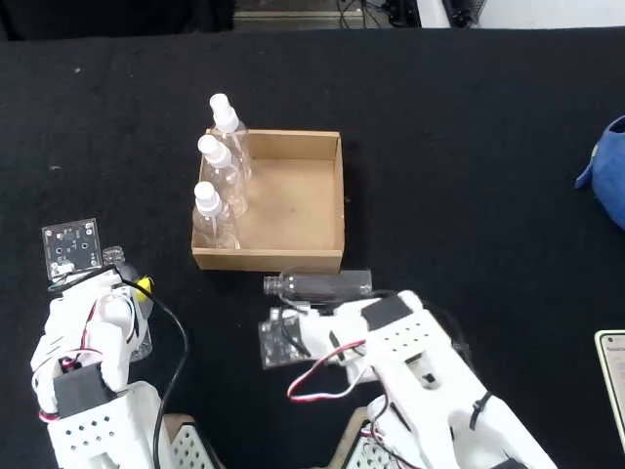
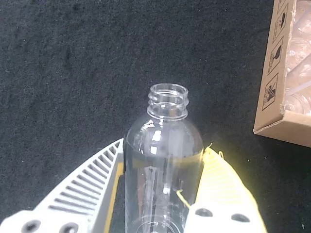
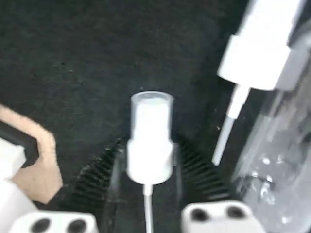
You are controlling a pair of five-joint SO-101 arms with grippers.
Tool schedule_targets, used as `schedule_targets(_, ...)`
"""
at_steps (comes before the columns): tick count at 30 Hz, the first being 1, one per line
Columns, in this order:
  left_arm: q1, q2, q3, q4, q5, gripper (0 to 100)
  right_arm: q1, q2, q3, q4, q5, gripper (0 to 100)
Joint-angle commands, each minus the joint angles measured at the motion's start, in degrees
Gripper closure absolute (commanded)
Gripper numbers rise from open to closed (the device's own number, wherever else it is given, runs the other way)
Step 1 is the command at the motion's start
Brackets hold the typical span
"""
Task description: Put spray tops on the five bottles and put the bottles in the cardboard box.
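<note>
Two arms sit closest to me on the black cloth (image 1: pixel 469 147). The left pincer (image 2: pixel 165 160) grips a clear bottle (image 2: pixel 167 102) around its body, and the bottle's mouth is open. The right pincer (image 3: pixel 148 145) is pinching a white top (image 3: pixel 150 131), with the thin tube pointing back toward the arm. A second top (image 3: pixel 260 48) shows close beside it. Just past the right pincer, a lying bottle (image 1: pixel 322 284) rests on its side, right by the front wall of the box (image 1: pixel 293 260). Inside the box, three bottles (image 1: pixel 223 174) stand in a row along the wall on the left arm's side, each wearing a top. Far off to the right, a blue thing (image 1: pixel 610 166) peeks in.
</note>
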Motion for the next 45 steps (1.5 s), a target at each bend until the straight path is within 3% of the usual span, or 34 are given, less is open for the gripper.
schedule_targets(1, 0.1, -0.7, -0.2, 0.2, 0.1, 97, 2.0, 0.2, -7.0, 0.1, -9.6, 96.6)
schedule_targets(6, 0.0, -0.5, -0.2, 0.2, 0.0, 97, 1.3, 0.2, -18.7, 9.0, -22.2, 98.8)
schedule_targets(9, -3.3, -0.3, -1.2, -0.4, 0.0, 97, 1.3, 0.2, -26.5, 13.6, -33.6, 98.8)
schedule_targets(14, -6.9, 3.6, -3.8, -0.9, -4.7, 97, 0.7, -0.1, -29.5, 9.4, -49.1, 98.8)
schedule_targets(20, -9.3, 22.5, -8.8, -3.0, -9.3, 97, -1.7, -6.9, -18.2, -1.7, -50.9, 98.8)
schedule_targets(26, -12.6, 41.4, -24.2, 2.3, -16.0, 97, -1.3, -16.8, -5.6, -9.9, -54.4, 98.8)
schedule_targets(32, -13.8, 58.7, -35.0, 11.9, -25.3, 97, -1.6, -25.8, 0.4, -10.9, -54.3, 98.8)
schedule_targets(36, -18.9, 68.9, -39.8, 12.1, -27.3, 97, -1.6, -31.0, 2.7, -10.7, -54.3, 98.8)
schedule_targets(39, -22.3, 75.3, -42.9, 11.5, -32.8, 96, -1.6, -34.1, 3.9, -10.6, -54.3, 98.8)
schedule_targets(45, -27.6, 81.5, -49.7, 13.7, -36.7, 78, -1.6, -37.3, 5.2, -10.6, -54.3, 98.8)
